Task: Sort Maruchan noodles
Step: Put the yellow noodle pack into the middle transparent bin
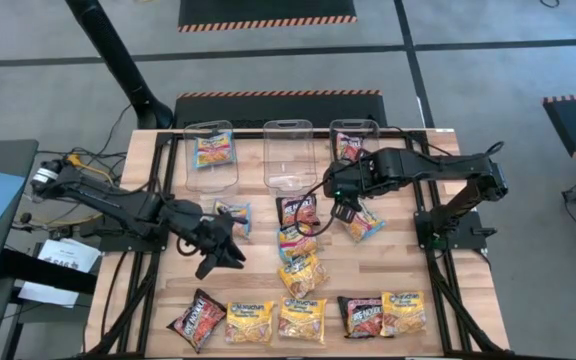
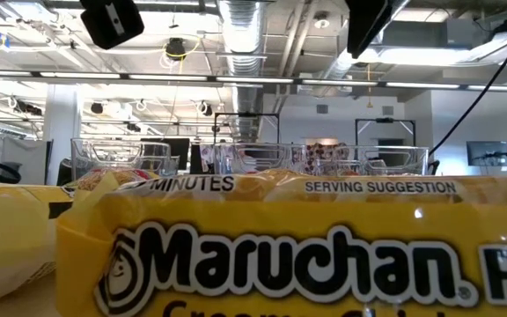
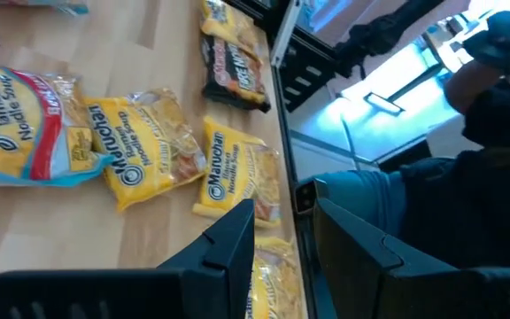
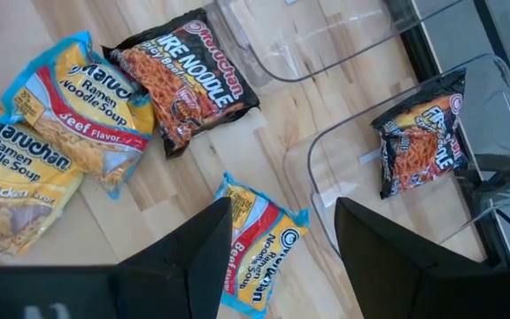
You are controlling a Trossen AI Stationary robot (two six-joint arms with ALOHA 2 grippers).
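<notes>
Pale wooden slats form the tabletop [image 1: 258, 290], with three clear plastic bins [image 1: 290, 155] lined along its far edge. A light blue-pink ramen packet [image 1: 213, 150] is seen lying in the left bin, a black-red noodle packet [image 4: 419, 142] in the right bin, and the middle bin is seen holding nothing. Toward the left edge, the left gripper [image 1: 226, 250] is held well above the wood, fingers narrowly parted, nothing gripped. The right gripper [image 1: 345, 212] is poised just in front of the right bin, jaws spread wide over a loose blue-pink beef packet [image 4: 257, 241], not closed on it. Yellow-orange chicken packets [image 1: 305, 320] and more black-red ones are laid along the near edge; others are piled mid-table.
</notes>
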